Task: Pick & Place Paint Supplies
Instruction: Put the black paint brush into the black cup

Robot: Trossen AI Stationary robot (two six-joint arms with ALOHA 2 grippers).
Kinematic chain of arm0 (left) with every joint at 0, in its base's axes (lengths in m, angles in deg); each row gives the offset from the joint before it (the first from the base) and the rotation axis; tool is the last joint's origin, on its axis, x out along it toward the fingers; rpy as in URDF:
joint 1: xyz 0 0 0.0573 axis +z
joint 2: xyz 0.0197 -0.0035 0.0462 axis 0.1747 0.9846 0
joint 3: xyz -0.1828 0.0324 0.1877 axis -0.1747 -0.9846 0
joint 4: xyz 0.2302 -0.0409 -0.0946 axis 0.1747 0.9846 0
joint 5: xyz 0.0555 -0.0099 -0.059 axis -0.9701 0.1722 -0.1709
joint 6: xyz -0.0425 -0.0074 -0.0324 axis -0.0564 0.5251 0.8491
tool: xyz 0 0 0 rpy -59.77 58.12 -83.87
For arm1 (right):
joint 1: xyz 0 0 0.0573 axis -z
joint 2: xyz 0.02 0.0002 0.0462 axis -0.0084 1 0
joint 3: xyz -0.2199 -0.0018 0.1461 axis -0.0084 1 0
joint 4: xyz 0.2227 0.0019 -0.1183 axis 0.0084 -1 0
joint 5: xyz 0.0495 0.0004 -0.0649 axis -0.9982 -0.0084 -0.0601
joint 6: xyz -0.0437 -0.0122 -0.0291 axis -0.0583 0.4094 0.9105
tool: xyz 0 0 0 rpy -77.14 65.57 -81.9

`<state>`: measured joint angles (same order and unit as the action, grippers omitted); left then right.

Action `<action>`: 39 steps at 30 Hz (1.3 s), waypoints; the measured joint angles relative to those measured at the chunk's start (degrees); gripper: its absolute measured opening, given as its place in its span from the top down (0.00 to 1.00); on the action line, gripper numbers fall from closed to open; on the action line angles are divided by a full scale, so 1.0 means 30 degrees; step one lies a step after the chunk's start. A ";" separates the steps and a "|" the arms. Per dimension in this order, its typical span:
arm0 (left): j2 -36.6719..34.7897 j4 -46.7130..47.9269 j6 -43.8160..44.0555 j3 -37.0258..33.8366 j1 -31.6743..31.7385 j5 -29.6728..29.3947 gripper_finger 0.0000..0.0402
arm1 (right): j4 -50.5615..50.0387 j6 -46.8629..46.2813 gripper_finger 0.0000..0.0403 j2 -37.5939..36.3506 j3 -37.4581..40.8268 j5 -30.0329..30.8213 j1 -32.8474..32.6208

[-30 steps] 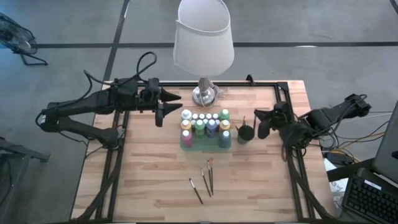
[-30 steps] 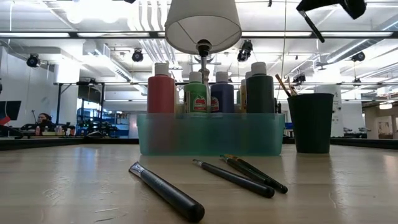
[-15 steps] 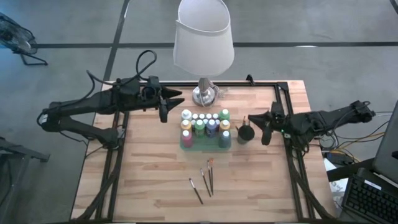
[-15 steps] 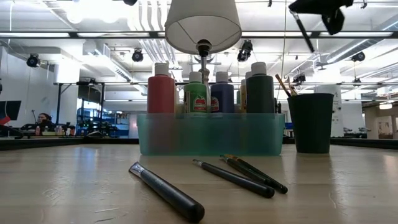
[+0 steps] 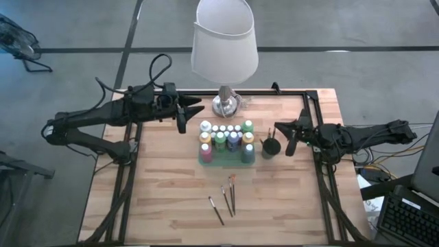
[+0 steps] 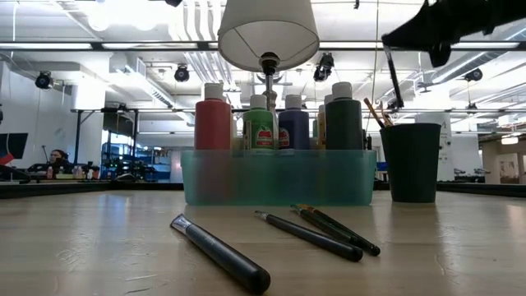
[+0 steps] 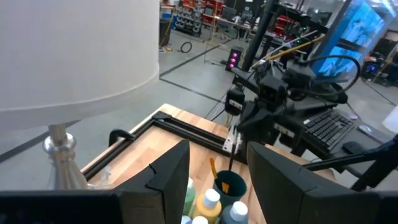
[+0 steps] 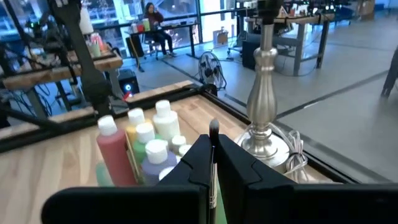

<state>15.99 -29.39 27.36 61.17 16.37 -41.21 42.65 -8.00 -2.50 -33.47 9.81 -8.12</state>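
Several white-capped paint bottles (image 5: 226, 137) stand in a teal tray (image 6: 279, 177) at the table's middle. A dark cup (image 5: 269, 146) holding a few paintbrushes stands to the tray's right. My right gripper (image 5: 289, 134) hovers just right of the cup, shut on a thin dark paintbrush (image 6: 394, 78) whose lower tip hangs at the cup's rim (image 7: 227, 177). Three more paintbrushes (image 5: 226, 197) lie flat on the wood near the front. My left gripper (image 5: 186, 112) waits open in the air, left of the tray. My right gripper pinches the paintbrush's shaft (image 8: 213, 163) between its two fingers, a short way below its upper end (image 8: 213, 128). The fingers come level from the table's right and lie across the brush. The brush hangs nearly upright below them, clear of the table.
A lamp with a white shade (image 5: 225, 44) and a silver base (image 5: 225, 104) stands behind the tray, close to my left gripper. A black frame rail (image 5: 312, 116) runs along the table's far and side edges. Bare wood lies at the front left.
My right gripper has come down toward the cup and rolled its wrist, staying shut. The paintbrush has swung from a slant to nearly upright, and its lower tip has sunk to the cup's rim.
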 joint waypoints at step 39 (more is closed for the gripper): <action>-0.0007 -0.0307 -0.0285 0.0000 -0.0006 -0.1591 0.58 | 0.2345 -0.0535 0.98 0.2499 0.2649 -0.1648 -0.0003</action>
<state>15.97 -30.31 26.50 61.17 16.35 -45.98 49.68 -9.60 5.00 -25.53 4.87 -8.13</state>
